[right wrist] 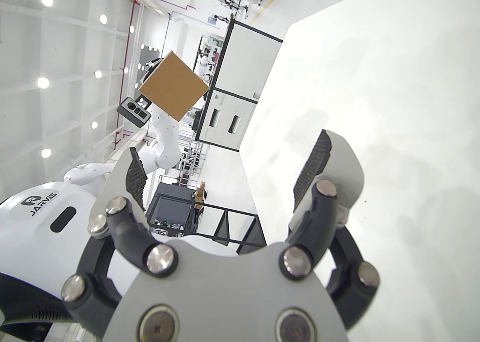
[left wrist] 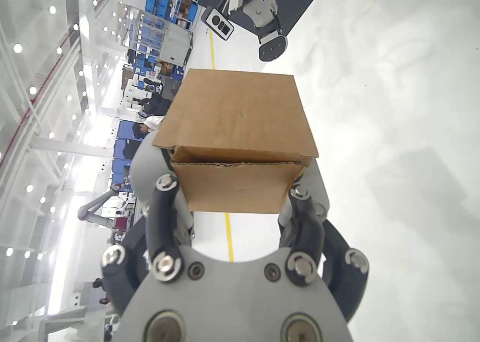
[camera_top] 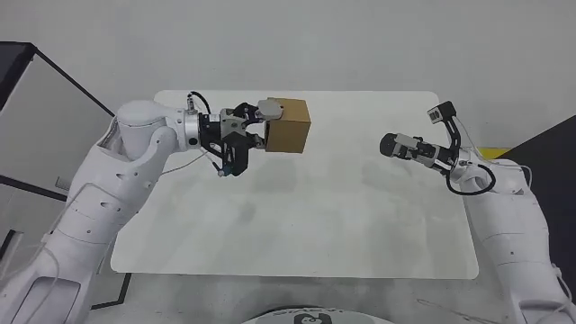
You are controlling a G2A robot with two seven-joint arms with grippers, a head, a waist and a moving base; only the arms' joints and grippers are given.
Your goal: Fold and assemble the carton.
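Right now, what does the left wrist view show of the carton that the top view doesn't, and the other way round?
The left wrist view gives the carton end-on: folded flap edges at its near end, clamped between the fingers of the left gripper. The top view gives the layout: the outline of the white table, with the carton held over its far side. Both show the carton in the left gripper and the right gripper well apart from it, holding nothing.

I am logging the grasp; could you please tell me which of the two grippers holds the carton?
The left gripper: it is shut on the brown carton, while the right gripper is open, empty and apart from it.
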